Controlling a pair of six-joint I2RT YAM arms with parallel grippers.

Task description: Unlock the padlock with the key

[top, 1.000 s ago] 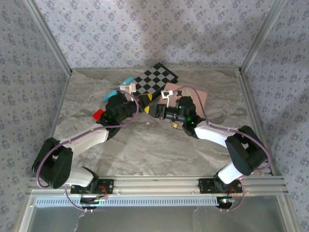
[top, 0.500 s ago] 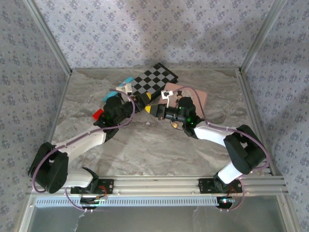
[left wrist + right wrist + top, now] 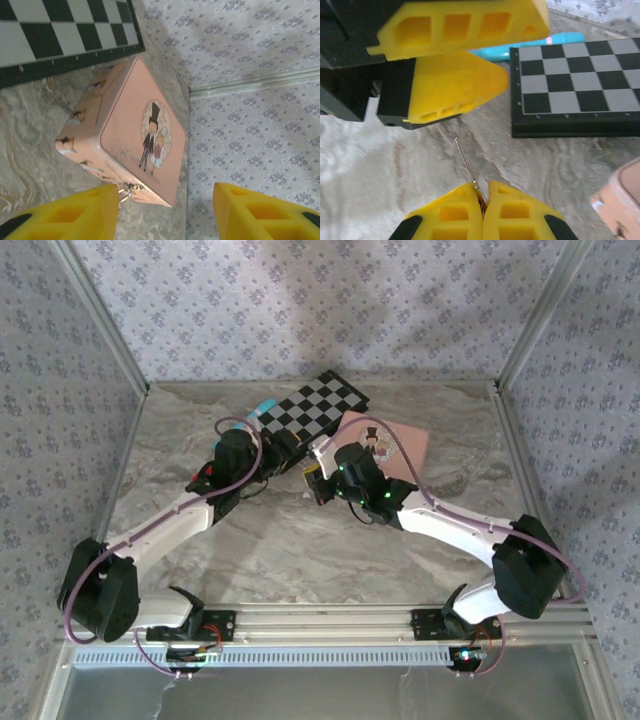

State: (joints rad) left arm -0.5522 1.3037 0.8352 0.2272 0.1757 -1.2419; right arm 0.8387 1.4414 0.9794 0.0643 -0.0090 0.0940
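The right hand (image 3: pixel 482 202) is pinched shut on the key (image 3: pixel 466 159), a thin, stiff sliver likely to twist between the pads; the left hand (image 3: pixel 165 205) gapes, holding nothing; just beyond it the padlock (image 3: pixel 128 190) sits at the pink tin's (image 3: pixel 135 125) edge, tiny, light, probably loose unless its body is pinched; smooth marbled worktop (image 3: pixel 30 135), chessboard (image 3: pixel 60 35), papered walls (image 3: pixel 250 100) close behind.
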